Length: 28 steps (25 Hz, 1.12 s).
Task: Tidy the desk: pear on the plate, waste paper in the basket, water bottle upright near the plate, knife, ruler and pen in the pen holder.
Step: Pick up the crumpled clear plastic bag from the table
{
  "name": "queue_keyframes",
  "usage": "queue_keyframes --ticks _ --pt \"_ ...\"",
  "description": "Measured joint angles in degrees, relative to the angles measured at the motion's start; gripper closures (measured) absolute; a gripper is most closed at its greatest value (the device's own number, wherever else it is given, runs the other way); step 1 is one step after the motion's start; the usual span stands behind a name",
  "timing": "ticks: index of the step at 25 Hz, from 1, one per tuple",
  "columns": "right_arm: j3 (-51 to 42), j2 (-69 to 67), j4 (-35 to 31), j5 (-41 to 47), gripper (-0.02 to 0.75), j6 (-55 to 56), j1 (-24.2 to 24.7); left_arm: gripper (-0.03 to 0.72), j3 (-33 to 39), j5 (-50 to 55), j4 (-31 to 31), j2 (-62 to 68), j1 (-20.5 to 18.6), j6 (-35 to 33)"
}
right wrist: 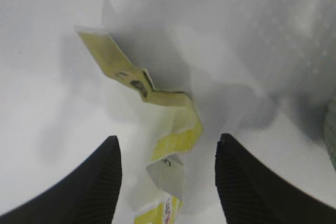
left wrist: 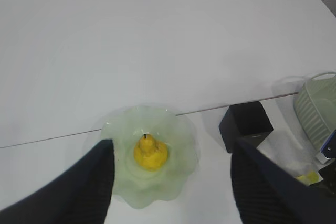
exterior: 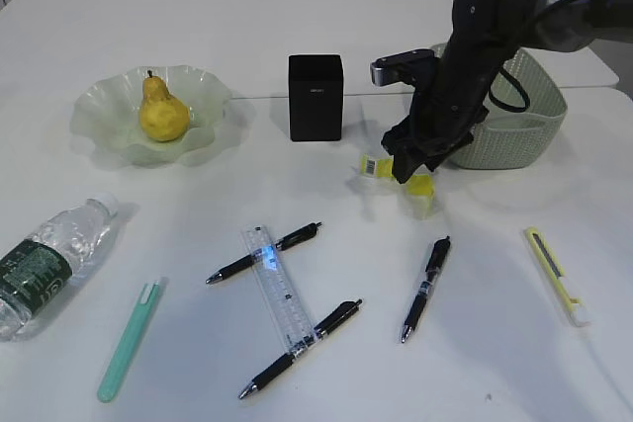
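Observation:
The yellow pear sits upright in the pale green plate. High above them my left gripper hangs open and empty. My right gripper is open and low over the table, its fingers either side of a crumpled yellow and white strip of waste paper. The water bottle lies on its side at the left. Ruler, black pens and a yellow knife lie at the front. The black pen holder stands mid-table.
The sage-green basket stands right behind my right arm. A third black pen crosses under the ruler's near end. A slim mint-green tool lies front left beside the bottle.

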<state>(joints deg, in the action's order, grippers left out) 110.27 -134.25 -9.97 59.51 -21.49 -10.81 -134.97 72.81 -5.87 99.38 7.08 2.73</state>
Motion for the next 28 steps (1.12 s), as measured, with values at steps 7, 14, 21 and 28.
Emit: queue_keyframes --ticks 7,14,21,28 --pt "4.71 -1.48 -0.42 4.79 0.288 0.12 0.00 0.200 0.00 0.00 0.00 0.00 0.00 0.00" --pt "8.17 -1.63 -0.57 8.13 0.288 0.22 -0.56 0.201 0.00 0.00 0.00 0.00 0.00 0.00" --pt "8.17 -1.63 0.53 8.83 0.288 -4.39 -3.26 0.201 0.00 0.00 0.00 0.00 0.00 0.00" --pt "8.17 -1.63 4.54 7.00 0.288 -8.32 -4.06 0.201 0.00 0.00 0.00 0.00 0.00 0.00"
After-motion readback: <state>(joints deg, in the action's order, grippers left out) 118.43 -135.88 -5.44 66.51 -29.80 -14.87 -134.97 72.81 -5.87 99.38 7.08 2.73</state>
